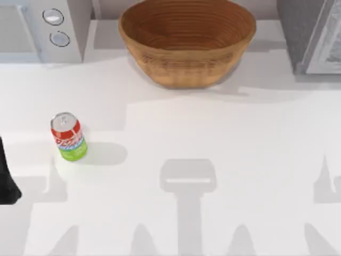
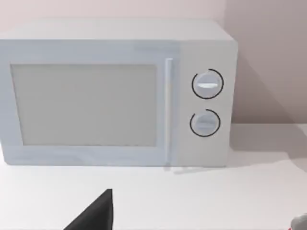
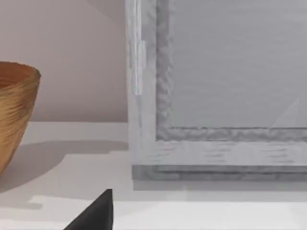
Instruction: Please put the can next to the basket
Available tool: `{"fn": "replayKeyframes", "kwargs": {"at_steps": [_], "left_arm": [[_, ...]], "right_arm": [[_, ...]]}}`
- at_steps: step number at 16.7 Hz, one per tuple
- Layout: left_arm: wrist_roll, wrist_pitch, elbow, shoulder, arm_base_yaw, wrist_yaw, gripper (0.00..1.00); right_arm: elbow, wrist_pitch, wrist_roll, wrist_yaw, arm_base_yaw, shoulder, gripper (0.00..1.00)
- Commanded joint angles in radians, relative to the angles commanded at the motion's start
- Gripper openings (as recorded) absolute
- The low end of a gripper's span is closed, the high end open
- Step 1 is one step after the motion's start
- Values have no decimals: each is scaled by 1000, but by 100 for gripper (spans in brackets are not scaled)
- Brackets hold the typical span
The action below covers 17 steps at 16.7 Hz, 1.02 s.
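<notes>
On your white counter [image 1: 224, 138], seen from above, the can [image 1: 68, 136] stands upright at the left of the frame, a little below mid-height. Its long axis is vertical, silver top facing up toward the camera, with the red band uppermost and the lime-green part at the base. Nothing touches it.

The basket [image 1: 186, 40] sits at the top centre of the frame, open side up, well apart from the can. A microwave [image 1: 45, 29] with two round dials fills the upper left corner, and a grey appliance [image 1: 314, 34] stands in the upper right corner.

A dark part of your left arm [image 1: 6, 178] shows at the left edge of the frame, below the can. The left wrist view faces the microwave's front; the right wrist view faces the grey appliance, with the basket's edge beside it. Whether either pincer is spread or pressed together, you cannot tell here.
</notes>
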Motion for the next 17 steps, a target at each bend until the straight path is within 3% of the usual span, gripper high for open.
{"fn": "replayKeyframes", "kwargs": {"at_steps": [4,8,17], "left_arm": [[9,-18,17,28,-7,3,100],[59,-123,127,193,-41,8,100],[266,-588,646,902,-148,5,100]], "right_arm": [[0,0,0,0,0,0,100],[0,0,0,0,0,0,100],[0,0,0,0,0,0,100]]}}
